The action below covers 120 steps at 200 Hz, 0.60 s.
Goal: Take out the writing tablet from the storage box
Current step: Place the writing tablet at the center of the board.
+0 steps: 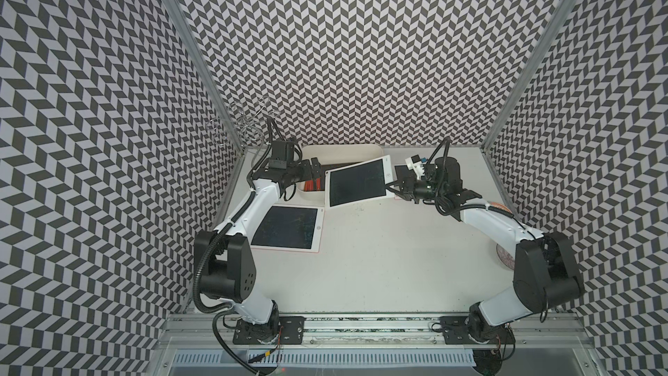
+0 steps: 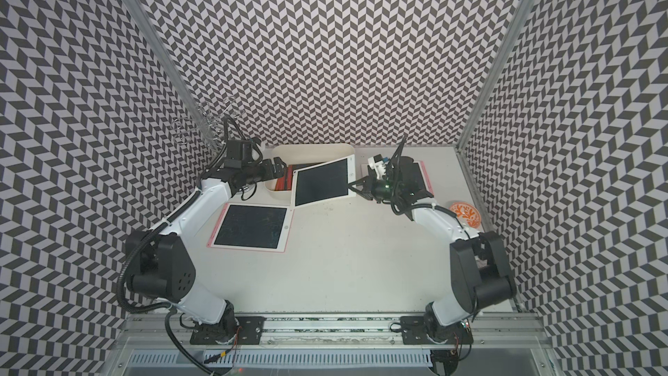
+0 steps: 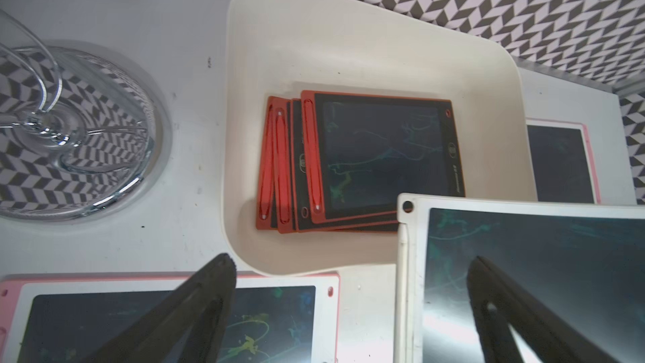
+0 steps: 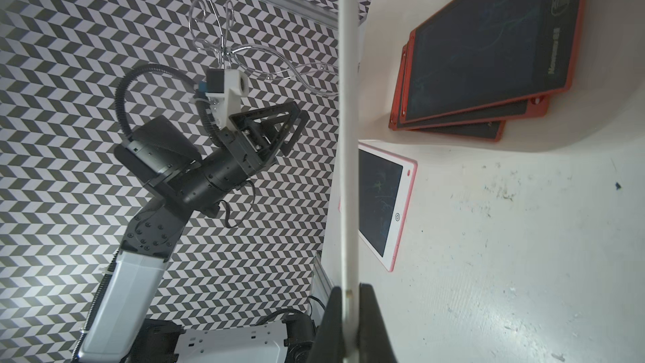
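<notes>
At tabletop [image 1: 361, 265] far edge: storage box [image 1: 343, 149], red tablets [image 1: 312, 186] stacked inside. Tilted over its front rim: white writing tablet [image 1: 356, 184], clamped at one edge by right hand [image 1: 392, 186]. Left hand [image 1: 313, 171] spread apart, empty. Lift-out judged nearly complete; remains to carry clear and set down.

white tablets [image 3: 523, 274] [image 3: 279, 309] [image 3: 558, 162]: 3 | red tablets [image 3: 384, 151]: 3 | storage box [image 3: 314, 29]: 1
</notes>
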Motion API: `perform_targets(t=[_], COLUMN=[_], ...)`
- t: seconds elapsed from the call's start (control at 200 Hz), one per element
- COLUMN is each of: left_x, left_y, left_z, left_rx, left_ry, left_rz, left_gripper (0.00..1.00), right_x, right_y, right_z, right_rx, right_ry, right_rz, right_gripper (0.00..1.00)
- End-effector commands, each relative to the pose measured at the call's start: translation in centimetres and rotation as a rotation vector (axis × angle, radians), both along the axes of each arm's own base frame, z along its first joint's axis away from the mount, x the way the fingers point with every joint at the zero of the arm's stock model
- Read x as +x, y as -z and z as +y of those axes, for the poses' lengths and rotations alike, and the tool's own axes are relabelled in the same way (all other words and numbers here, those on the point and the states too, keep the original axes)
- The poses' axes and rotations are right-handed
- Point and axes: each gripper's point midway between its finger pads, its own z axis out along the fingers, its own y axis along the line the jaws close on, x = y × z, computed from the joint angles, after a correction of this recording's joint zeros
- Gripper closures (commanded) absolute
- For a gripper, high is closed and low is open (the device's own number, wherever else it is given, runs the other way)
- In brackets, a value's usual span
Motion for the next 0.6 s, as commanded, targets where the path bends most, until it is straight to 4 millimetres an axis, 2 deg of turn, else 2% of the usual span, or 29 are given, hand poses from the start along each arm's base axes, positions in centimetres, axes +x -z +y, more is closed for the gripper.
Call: perform_targets(t=[0.0, 0.245, 0.596], left_x=[-1.8, -4.5, -7.0], left_y=[-1.2, -1.9, 0.1], left_z=[-0.8, -1.7, -2.0], left_rx=[-0.033, -0.087, -0.104], left_ry=[0.016, 0.050, 0.070], left_rz=[-0.018, -0.029, 0.001], left_gripper=[0.01, 0.01, 0.01], right_x=[-1.5, -4.3, -5.1], right_y=[-1.8, 2.2, 5.8], right_z=[-0.3, -0.8, -1.1], right_rx=[0.026, 0.043, 0.043], right_ry=[-0.030, -0.038, -0.021], right_rz=[-0.102, -0.025, 0.037], right_gripper=[1.00, 1.00, 1.00])
